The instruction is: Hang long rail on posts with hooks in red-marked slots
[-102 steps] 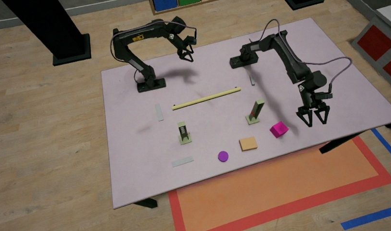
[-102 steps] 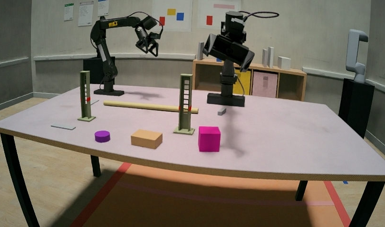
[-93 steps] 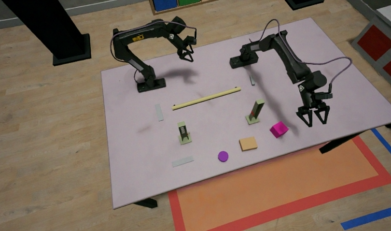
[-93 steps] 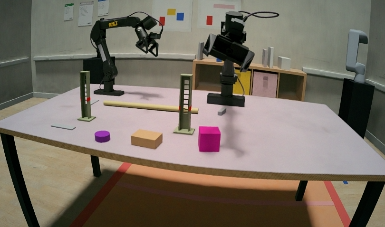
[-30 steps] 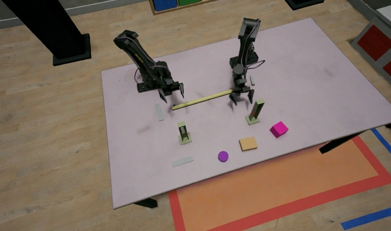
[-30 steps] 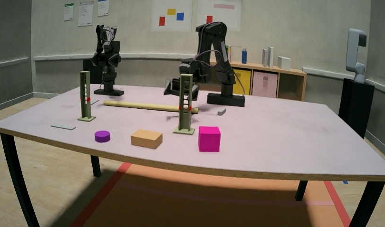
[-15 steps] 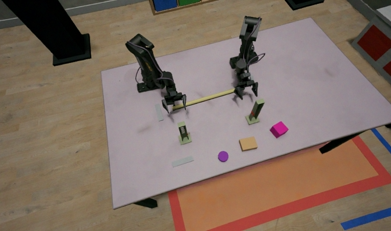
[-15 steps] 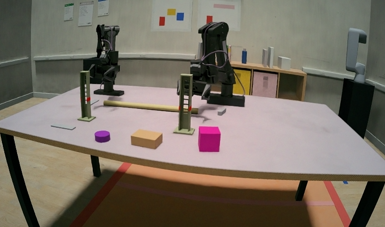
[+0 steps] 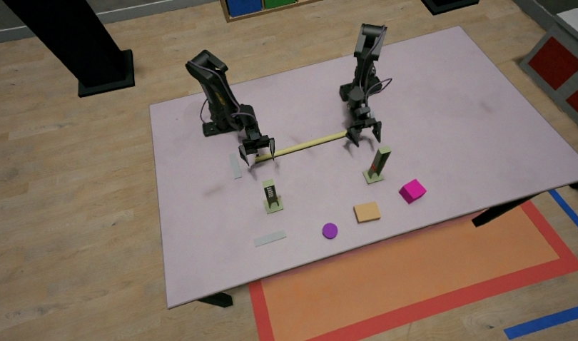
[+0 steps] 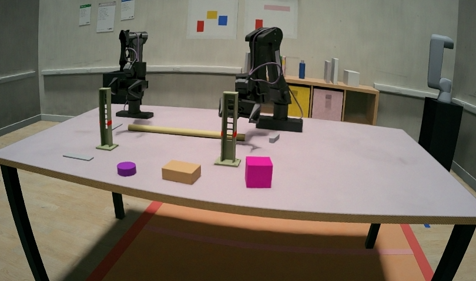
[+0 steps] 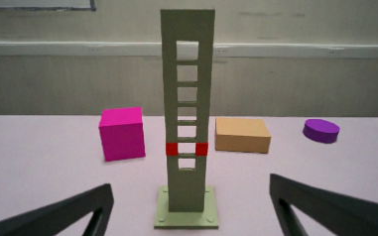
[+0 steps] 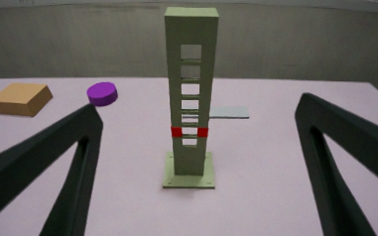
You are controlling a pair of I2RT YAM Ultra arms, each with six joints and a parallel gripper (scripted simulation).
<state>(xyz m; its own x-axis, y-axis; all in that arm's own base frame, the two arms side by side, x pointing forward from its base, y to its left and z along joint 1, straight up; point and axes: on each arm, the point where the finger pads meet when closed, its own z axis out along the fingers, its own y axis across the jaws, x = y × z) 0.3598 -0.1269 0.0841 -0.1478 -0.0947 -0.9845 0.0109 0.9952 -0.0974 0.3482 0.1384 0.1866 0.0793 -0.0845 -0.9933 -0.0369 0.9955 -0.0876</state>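
The long yellow rail (image 9: 308,145) (image 10: 177,131) lies on the table between arms and posts; its hooks are not clearly seen. One green post (image 9: 380,163) (image 10: 228,150) (image 11: 187,188) with a red mark stands ahead of my left gripper (image 9: 368,141) (image 11: 189,187), which is open and empty over one rail end. The other green post (image 9: 271,195) (image 10: 105,136) (image 12: 189,161), also red-marked, stands ahead of my right gripper (image 9: 260,160) (image 12: 194,108), open and empty over the other rail end. Both posts are upright, and their slots hold nothing.
A magenta cube (image 9: 412,190) (image 10: 258,171) (image 11: 123,134), an orange block (image 9: 367,212) (image 10: 180,171) and a purple disc (image 9: 330,230) (image 10: 126,169) lie beyond the posts. Flat grey strips lie beside the right gripper (image 9: 235,165) and near the table edge, and a small grey block (image 10: 274,138) lies near the left arm.
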